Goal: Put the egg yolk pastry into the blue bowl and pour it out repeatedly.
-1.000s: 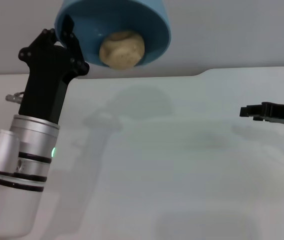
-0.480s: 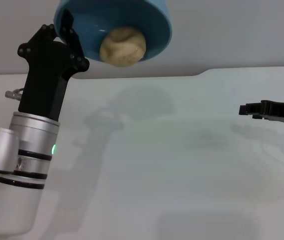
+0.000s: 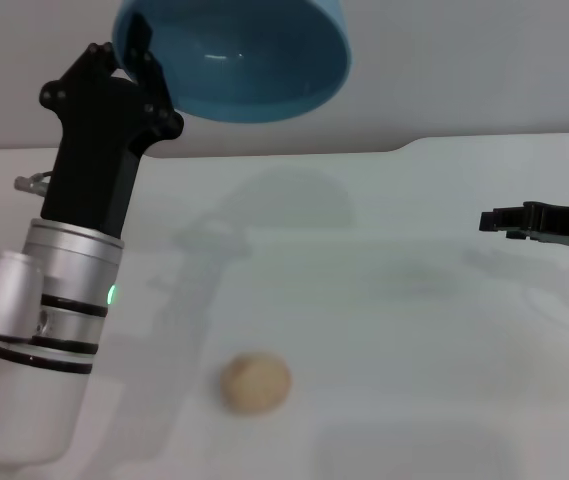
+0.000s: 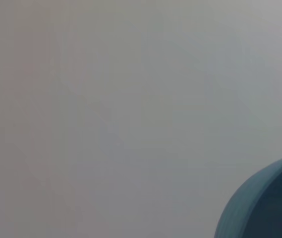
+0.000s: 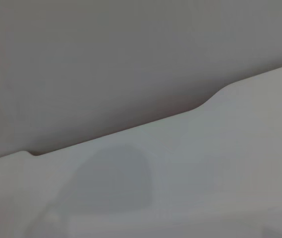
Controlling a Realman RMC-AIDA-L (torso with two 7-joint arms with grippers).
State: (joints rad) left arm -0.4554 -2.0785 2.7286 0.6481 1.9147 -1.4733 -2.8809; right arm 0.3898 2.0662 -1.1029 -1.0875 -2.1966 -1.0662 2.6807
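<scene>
The blue bowl [image 3: 239,60] hangs high over the table's far left, tipped toward me so its bare inside shows. My left gripper [image 3: 136,68] is shut on its left rim. A slice of the bowl's outer wall [image 4: 264,208] shows in the left wrist view. The egg yolk pastry [image 3: 255,382], a pale tan ball, lies on the white table [image 3: 414,400] near the front, well below the bowl. My right gripper [image 3: 494,221] hovers at the right edge over the table, away from both.
The table's far edge [image 5: 131,130] has a stepped notch toward the back right, with a grey wall behind it. The bowl's shadow falls on the table under it.
The pastry has dropped out of the tilted bowl onto the table near the front. The bowl has tipped a little further. The right arm has not moved.
</scene>
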